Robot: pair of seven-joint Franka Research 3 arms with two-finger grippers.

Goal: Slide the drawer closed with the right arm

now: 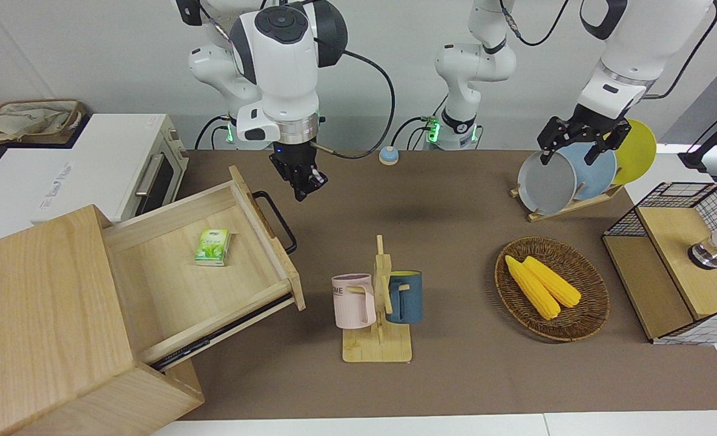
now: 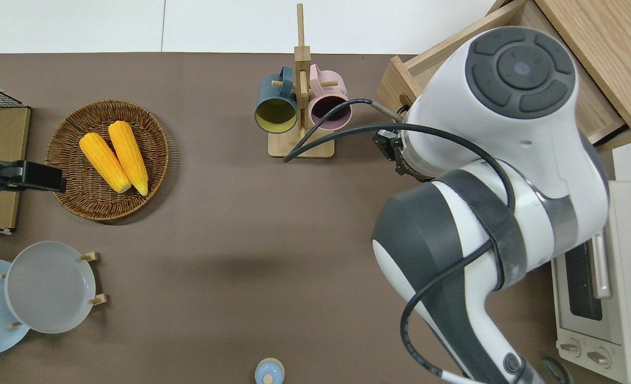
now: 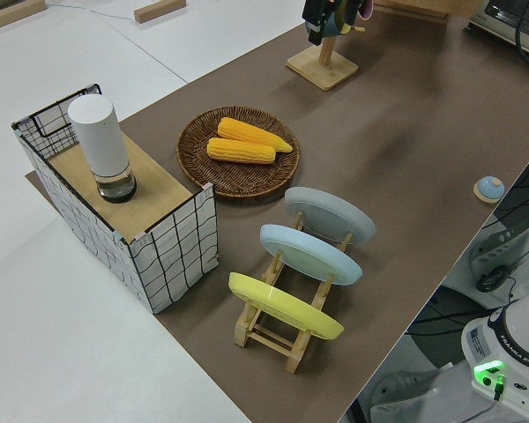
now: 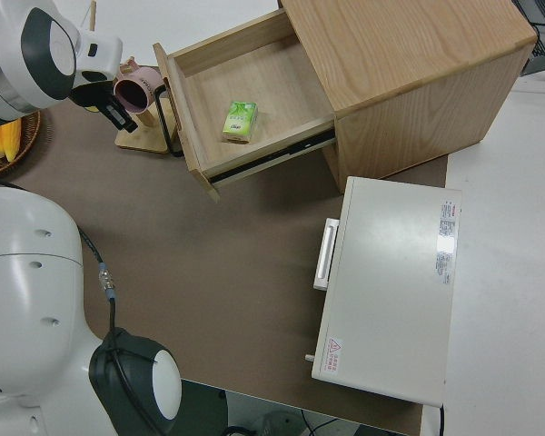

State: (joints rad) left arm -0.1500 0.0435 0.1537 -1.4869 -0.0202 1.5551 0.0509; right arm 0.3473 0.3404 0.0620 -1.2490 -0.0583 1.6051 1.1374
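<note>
The drawer [image 1: 204,266] was seen pulled well out of the large pale-wood cabinet [image 1: 43,315] at the right arm's end of the table [image 1: 455,375], its black bar handle [image 1: 277,221] facing the open table. One small green carton [image 1: 213,247] lay on the drawer floor. The right gripper [image 1: 303,181] was held in the air just beside the handle, pointing down, with a small blue light showing at its wrist; whether its fingers were parted or together could not be told. The left arm was parked, and the left gripper [image 1: 579,142] was open. One white toaster oven [image 4: 386,291] was set beside the cabinet, nearer to the robots. One wooden mug stand [image 1: 379,315] was found near the middle of the table, carrying two mugs: one pink mug [image 1: 353,301] and one dark blue mug [image 1: 404,297]. One round wicker basket [image 1: 588,315] held two ears of corn [image 1: 543,286], lying side by side. One wooden plate rack [image 3: 278,330] held three plates: one grey [image 3: 331,216], one pale blue [image 3: 310,254] and one yellow [image 3: 285,306]. One wood box with black wire-mesh sides [image 3: 123,220] stood at the left arm's end, with one white cylinder [image 3: 101,145] upright on its top. One small blue knob-shaped object [image 1: 389,155] was placed near the arms' bases.
</note>
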